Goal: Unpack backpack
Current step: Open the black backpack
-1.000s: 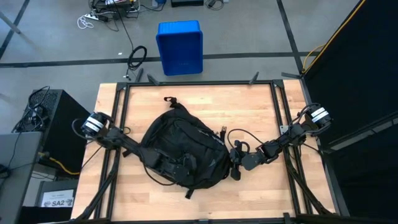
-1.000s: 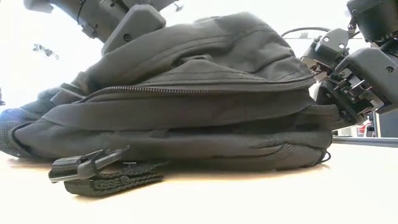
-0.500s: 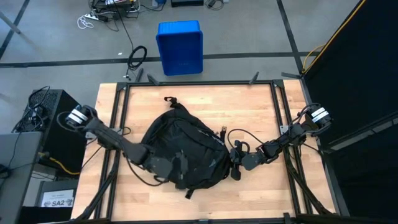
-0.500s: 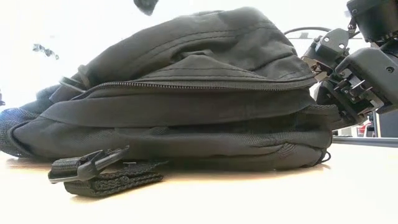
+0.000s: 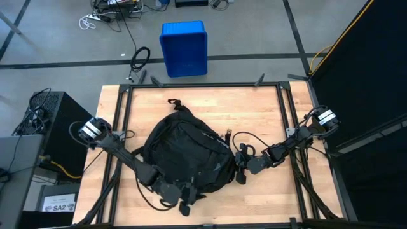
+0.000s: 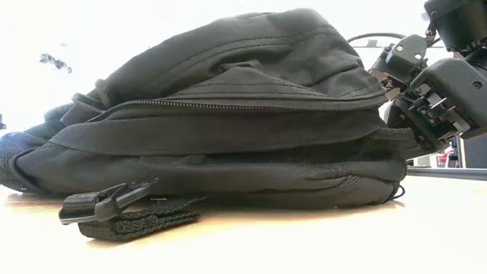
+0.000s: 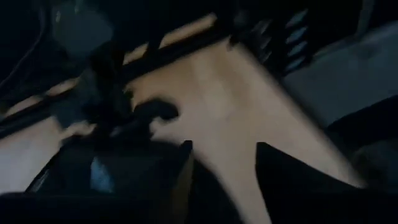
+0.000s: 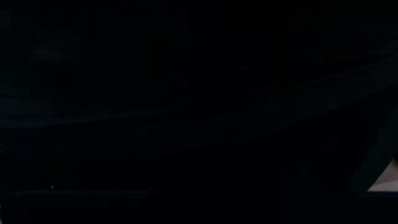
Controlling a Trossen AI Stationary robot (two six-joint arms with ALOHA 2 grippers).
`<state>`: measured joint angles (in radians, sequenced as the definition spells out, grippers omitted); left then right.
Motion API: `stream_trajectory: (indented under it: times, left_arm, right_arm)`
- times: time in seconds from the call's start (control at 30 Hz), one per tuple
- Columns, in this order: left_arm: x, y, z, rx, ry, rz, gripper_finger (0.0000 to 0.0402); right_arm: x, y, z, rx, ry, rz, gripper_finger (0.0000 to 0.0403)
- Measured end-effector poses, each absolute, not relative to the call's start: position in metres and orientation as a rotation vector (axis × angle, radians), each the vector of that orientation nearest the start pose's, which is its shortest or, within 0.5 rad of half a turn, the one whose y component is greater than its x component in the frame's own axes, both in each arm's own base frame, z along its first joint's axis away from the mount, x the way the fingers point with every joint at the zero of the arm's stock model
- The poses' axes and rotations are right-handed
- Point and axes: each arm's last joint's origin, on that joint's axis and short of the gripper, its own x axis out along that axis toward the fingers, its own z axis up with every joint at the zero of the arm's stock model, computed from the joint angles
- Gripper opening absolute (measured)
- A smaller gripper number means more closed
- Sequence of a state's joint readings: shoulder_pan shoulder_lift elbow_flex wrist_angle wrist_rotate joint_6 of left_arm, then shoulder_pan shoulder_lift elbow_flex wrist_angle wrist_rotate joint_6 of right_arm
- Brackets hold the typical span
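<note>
The black backpack point(image 5: 187, 152) lies flat on the wooden table point(image 5: 261, 108), and the low view shows its zip line point(image 6: 228, 106) running across it. A strap with a buckle point(image 6: 114, 209) lies loose on the table in front of it. My left gripper point(image 5: 189, 205) hovers open at the backpack's near edge; in its wrist view only bare table shows between its fingers point(image 7: 224, 146). My right gripper point(image 5: 240, 170) sits against the backpack's right side point(image 6: 396, 106), shut on the fabric there. My right gripper holds the backpack at its right side point(image 6: 380, 125), coming slanting down from the table's right. The fabric and the gripper's own body hide the place of contact, and its wrist view shows only black cloth. The backpack rests on the table.
A blue plastic bin point(image 5: 184, 48) stands on the floor beyond the table's far edge. A dark cable point(image 5: 248, 137) loops over the table by my right arm. Black frame rails point(image 5: 283, 114) run along the table's sides. Bare wood lies far and right of the backpack.
My left gripper has left the top of the backpack, risen out of the low view and swung toward the table's near edge, tipping as it went. The backpack's top, which the arm had covered, now shows free. My right gripper has kept still.
</note>
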<state>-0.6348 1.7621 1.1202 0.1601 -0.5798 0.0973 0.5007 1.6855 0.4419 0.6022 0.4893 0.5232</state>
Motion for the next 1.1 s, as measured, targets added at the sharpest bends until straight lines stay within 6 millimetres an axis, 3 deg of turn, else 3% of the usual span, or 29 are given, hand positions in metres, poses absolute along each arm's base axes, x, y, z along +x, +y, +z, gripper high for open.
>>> stream_trajectory:
  times: [0.13, 0.3, 0.47, 0.6, 0.77, 0.8, 0.93, 1.1]
  left_arm:
    - [0.325, -0.214, 0.217, 0.374, 0.435, 0.046, 0.0235]
    - [0.335, -0.214, 0.206, 0.356, 0.459, 0.066, 0.03]
    - [0.345, -0.2, 0.189, 0.324, 0.521, 0.132, 0.031]
    - [0.35, -0.19, 0.188, 0.279, 0.529, 0.175, 0.0234]
    - [0.349, -0.184, 0.202, 0.27, 0.503, 0.19, 0.0039]
    - [0.347, -0.183, 0.208, 0.273, 0.492, 0.192, 0.0022]
    - [0.336, -0.178, 0.24, 0.275, 0.419, 0.242, 0.0003]
    - [0.305, -0.168, 0.294, 0.31, 0.311, 0.381, 0.0]
  right_arm:
    - [0.235, 0.113, 0.097, 0.208, 0.546, -0.136, 0.0091]
    - [0.235, 0.113, 0.097, 0.207, 0.546, -0.135, 0.0091]
    - [0.235, 0.113, 0.097, 0.205, 0.545, -0.133, 0.0091]
    - [0.235, 0.114, 0.097, 0.206, 0.546, -0.133, 0.0091]
    - [0.235, 0.114, 0.097, 0.205, 0.546, -0.133, 0.009]
    - [0.235, 0.114, 0.097, 0.205, 0.546, -0.133, 0.0091]
    - [0.235, 0.114, 0.097, 0.205, 0.547, -0.129, 0.0091]
    - [0.235, 0.115, 0.097, 0.211, 0.553, -0.109, 0.0092]
